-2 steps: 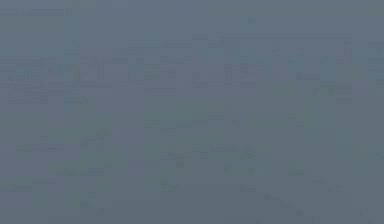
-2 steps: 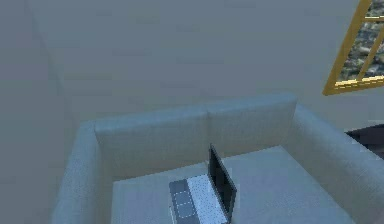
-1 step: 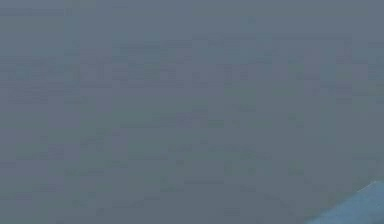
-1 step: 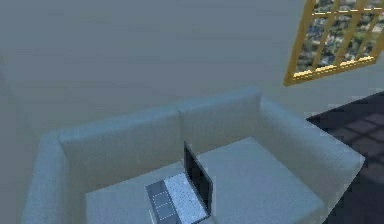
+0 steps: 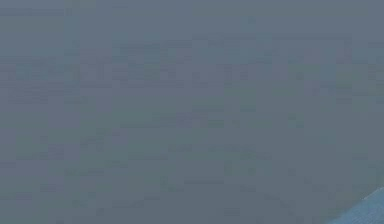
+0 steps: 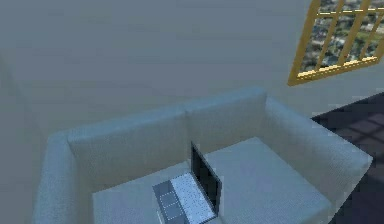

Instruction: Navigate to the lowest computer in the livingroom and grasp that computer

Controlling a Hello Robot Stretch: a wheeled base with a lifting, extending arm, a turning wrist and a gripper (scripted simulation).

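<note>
An open laptop (image 6: 185, 200) rests on the seat of a pale sofa (image 6: 230, 115), its dark screen upright, a yellow-framed window (image 6: 345, 35) in the wall (image 6: 120, 60) beyond; the gripper's state cannot be told

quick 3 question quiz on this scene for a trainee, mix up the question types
1. True or false: the laptop lies on the floor.
2. Multiple choice: the window in the arm side view has a frame that is A) yellow, B) black, C) red.
3. Short answer: is the laptop's lid up or down?

Key
1. False: it rests on the seat of the pale sofa.
2. A.
3. Up: the dark screen stands above the grey keyboard.
</note>
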